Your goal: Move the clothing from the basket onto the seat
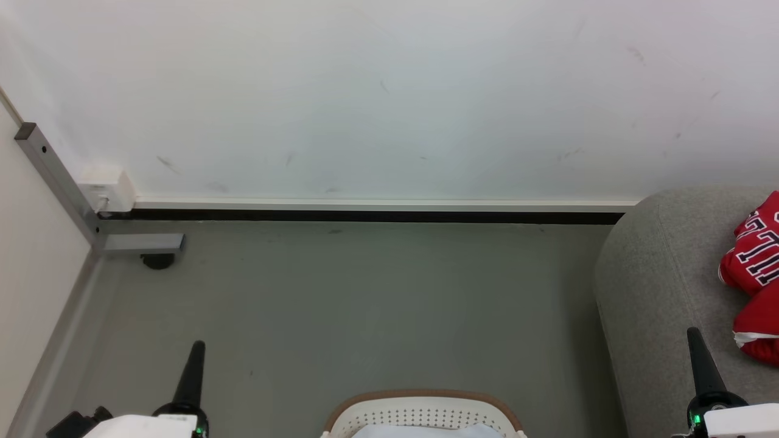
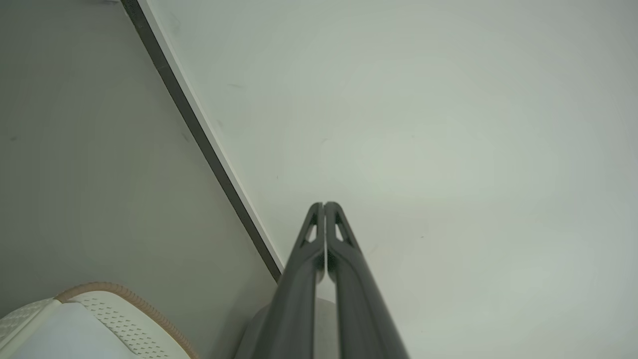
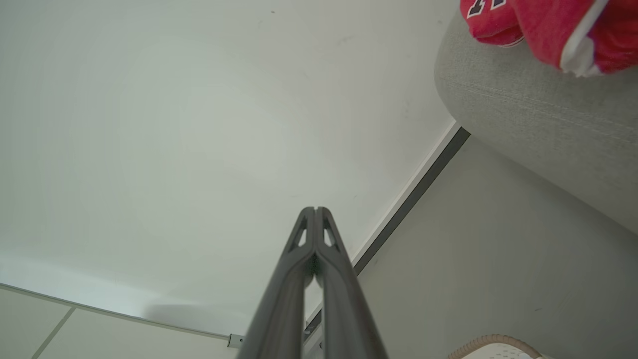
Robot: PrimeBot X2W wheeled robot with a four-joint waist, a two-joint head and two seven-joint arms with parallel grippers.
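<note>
We see the red clothing [image 1: 756,267] bunched on the seat [image 1: 660,292], near its rounded end. The basket [image 1: 420,398] sits on the floor between our arms. left gripper [image 2: 324,205]: jaws clenched, empty. right gripper [image 3: 315,210]: same, beside the seat.

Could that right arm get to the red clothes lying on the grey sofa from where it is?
Probably yes: the right gripper hangs close to the seat, and nothing lies between it and the clothing, though its fingers are shut.
</note>
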